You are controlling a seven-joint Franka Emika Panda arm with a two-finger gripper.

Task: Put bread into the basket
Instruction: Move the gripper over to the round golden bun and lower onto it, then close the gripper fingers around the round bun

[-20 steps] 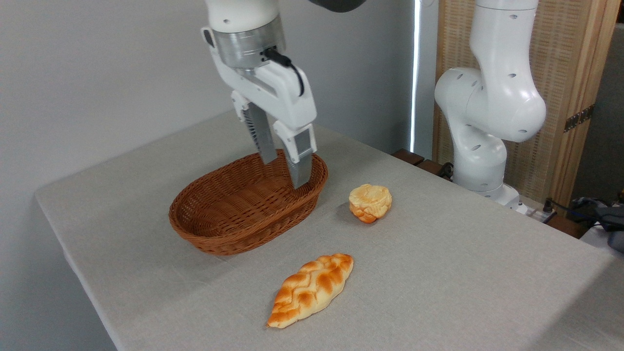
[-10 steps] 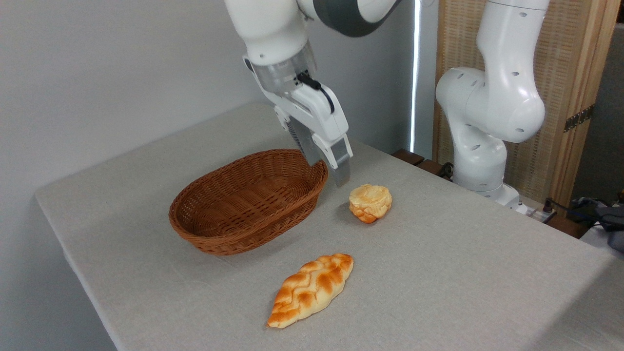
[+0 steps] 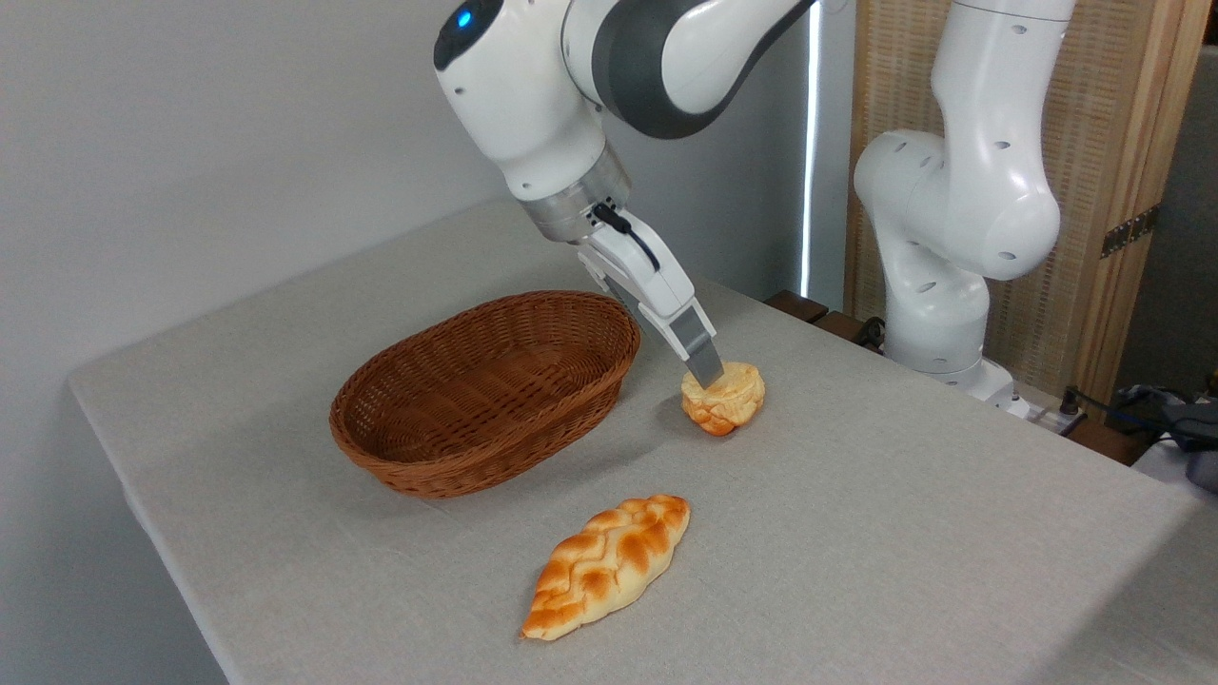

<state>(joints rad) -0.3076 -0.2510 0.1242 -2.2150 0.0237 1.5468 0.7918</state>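
Observation:
The bread (image 3: 731, 400), a small round golden bun, sits on the grey tablecloth just right of the basket (image 3: 457, 455), an oval brown wicker one with nothing in it. My gripper (image 3: 701, 373) slants down from the upper left, its tips at the bun's top left edge. The near finger (image 3: 702, 352) covers most of the far one, whose dark ribbed edge peeks out behind it. The jaws look open, and nothing is held between them.
A longer braided loaf (image 3: 609, 566) lies near the table's front edge. The white arm's base column (image 3: 952, 219) rises at the back right corner, with cables (image 3: 1156, 409) beside it. A wall runs behind the table on the left.
My gripper has left the space over the basket, swung right and down, and tilted over until its tips reached the bun. The bun, the basket and the loaf stayed put.

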